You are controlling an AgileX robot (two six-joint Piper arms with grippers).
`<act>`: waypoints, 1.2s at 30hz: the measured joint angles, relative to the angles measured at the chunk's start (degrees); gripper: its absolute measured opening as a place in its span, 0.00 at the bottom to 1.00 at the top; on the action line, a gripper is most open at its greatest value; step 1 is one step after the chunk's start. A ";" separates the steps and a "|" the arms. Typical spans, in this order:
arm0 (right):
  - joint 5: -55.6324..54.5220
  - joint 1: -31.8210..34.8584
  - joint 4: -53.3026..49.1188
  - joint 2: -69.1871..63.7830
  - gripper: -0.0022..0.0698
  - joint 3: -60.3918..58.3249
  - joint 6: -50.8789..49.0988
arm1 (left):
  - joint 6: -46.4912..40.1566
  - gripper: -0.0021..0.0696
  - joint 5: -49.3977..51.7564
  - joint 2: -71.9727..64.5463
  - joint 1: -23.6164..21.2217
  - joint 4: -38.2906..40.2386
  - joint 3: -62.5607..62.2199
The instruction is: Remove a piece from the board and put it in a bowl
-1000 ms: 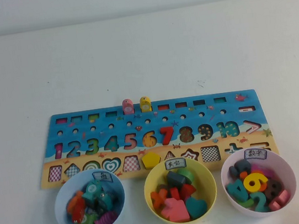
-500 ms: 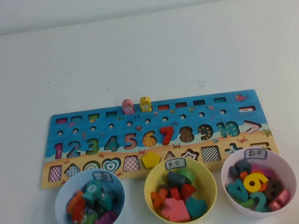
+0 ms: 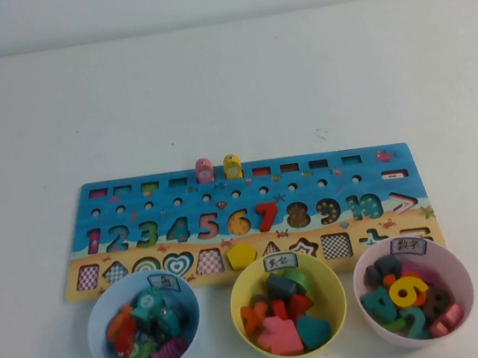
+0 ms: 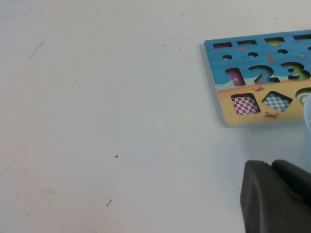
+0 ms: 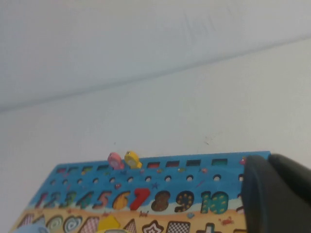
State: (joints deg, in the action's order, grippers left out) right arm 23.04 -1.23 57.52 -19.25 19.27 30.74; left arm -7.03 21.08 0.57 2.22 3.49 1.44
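High view: the red 7 sits in the board, mid-row; the lilac bowl is at the board's near right corner. No claw visible. Left wrist: left gripper off the board's end, fingers shut, empty. Right wrist: right gripper clenched, empty, hovering well apart from the 7.

Glossy printed board; smooth plastic bowl; matt white table

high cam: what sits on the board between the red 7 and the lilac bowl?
In the high view, between the piece and the bowl lie the board's empty 8, 9 and 10 slots and empty shape cutouts; no hand there.
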 joint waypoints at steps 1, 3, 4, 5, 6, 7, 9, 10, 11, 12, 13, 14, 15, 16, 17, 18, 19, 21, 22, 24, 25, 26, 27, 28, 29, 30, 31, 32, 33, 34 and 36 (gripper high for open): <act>1.95 0.00 -0.47 -3.11 0.01 2.93 2.57 | 0.00 0.02 0.00 0.00 0.00 0.00 0.00; 5.66 0.00 -1.12 -9.27 0.01 8.14 6.39 | 0.00 0.02 0.00 0.00 0.00 0.00 0.00; 7.82 0.00 -1.35 -12.24 0.01 10.98 7.96 | 0.00 0.02 0.00 0.00 0.00 0.00 0.00; 10.11 0.00 -1.75 -15.14 0.01 13.71 9.05 | 0.00 0.02 0.00 0.00 0.00 0.00 0.00; 12.45 0.00 -2.26 -17.37 0.01 15.87 9.70 | 0.00 0.02 0.00 0.00 0.00 0.00 0.00; 14.85 0.00 -3.27 -20.10 0.01 18.46 10.00 | 0.00 0.02 0.00 0.00 0.00 0.00 0.00; 19.23 0.00 -5.74 -24.57 0.01 23.36 10.24 | 0.00 0.02 0.00 0.00 0.00 0.00 0.00; 21.48 0.00 -7.28 -26.85 0.01 25.68 10.24 | 0.00 0.02 0.00 0.00 0.00 0.00 0.00; 23.57 0.00 -8.85 -28.98 0.01 27.84 9.77 | 0.00 0.02 0.00 0.00 0.00 0.00 0.00; 25.02 0.00 -10.02 -30.93 0.01 29.51 9.17 | 0.00 0.02 0.00 0.00 0.00 0.00 0.00; 26.60 0.00 -11.37 -32.71 0.01 31.52 8.38 | 0.00 0.02 0.00 0.00 0.00 0.00 0.00; 27.99 0.00 -12.23 -34.04 0.01 33.09 7.72 | 0.00 0.02 0.00 0.00 0.00 0.00 0.00; 29.19 0.00 -13.20 -35.54 0.01 35.04 6.91 | 0.00 0.02 0.00 0.00 0.00 0.00 0.00; 30.17 0.00 -14.09 -36.95 0.01 36.97 6.07 | 0.00 0.02 0.00 0.00 0.00 0.00 0.00; 31.03 0.00 -14.91 -38.27 0.01 38.82 5.43 | 0.00 0.02 0.00 0.00 0.00 0.00 0.00; 31.61 0.00 -15.70 -39.24 0.01 40.29 4.82 | 0.00 0.02 0.00 0.00 0.00 0.00 0.00; 32.30 0.00 -16.80 -40.45 0.01 42.03 3.97 | 0.00 0.02 0.00 0.00 0.00 0.00 0.00; 33.43 0.00 -18.96 -42.85 0.01 45.24 2.67 | 0.00 0.02 0.00 0.00 0.00 0.00 0.00; 34.27 0.00 -20.31 -44.02 0.01 46.71 1.78 | 0.00 0.02 0.00 0.00 0.00 0.00 0.00; 35.89 0.00 -23.01 -46.17 0.01 49.15 0.23 | 0.00 0.02 0.00 0.00 0.00 0.00 0.00; 36.82 -0.10 -24.50 -47.38 0.01 50.45 -0.27 | 0.00 0.02 0.00 0.00 0.00 0.00 0.00; 37.86 -0.45 -26.11 -48.58 0.01 51.68 -1.14 | 0.00 0.02 0.00 0.00 0.00 0.00 0.00; 38.38 -0.90 -27.90 -49.53 0.01 52.63 -1.94 | 0.00 0.02 0.00 0.00 0.00 0.00 0.00; 38.81 -1.74 -29.87 -50.72 0.01 53.79 -2.98 | 0.00 0.02 0.00 0.00 0.00 0.00 0.00; 39.36 -2.88 -31.95 -51.96 0.01 54.92 -4.09 | 0.00 0.02 0.00 0.00 0.00 0.00 0.00; 39.69 -4.01 -33.64 -53.26 0.01 56.05 -4.90 | 0.00 0.02 0.00 0.00 0.00 0.00 0.00; 40.28 -5.66 -35.77 -54.63 0.01 57.20 -5.96 | 0.00 0.02 0.00 0.00 0.00 0.00 0.00; 40.91 -7.48 -37.88 -56.13 0.01 58.42 -6.90 | 0.00 0.02 0.00 0.00 0.00 0.00 0.00; 41.61 -8.98 -39.46 -57.42 0.01 59.48 -7.33 | 0.00 0.02 0.00 0.00 0.00 0.00 0.00; 42.62 -10.91 -41.30 -59.16 0.01 60.96 -7.71 | 0.00 0.02 0.00 0.00 0.00 0.00 0.00; 45.41 -14.74 -44.79 -62.58 0.01 64.20 -8.23 | 0.00 0.02 0.00 0.00 0.00 0.00 0.00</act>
State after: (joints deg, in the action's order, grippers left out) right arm 68.45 -15.96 12.73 -81.84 83.47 22.52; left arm -7.03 21.08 0.57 2.22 3.49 1.44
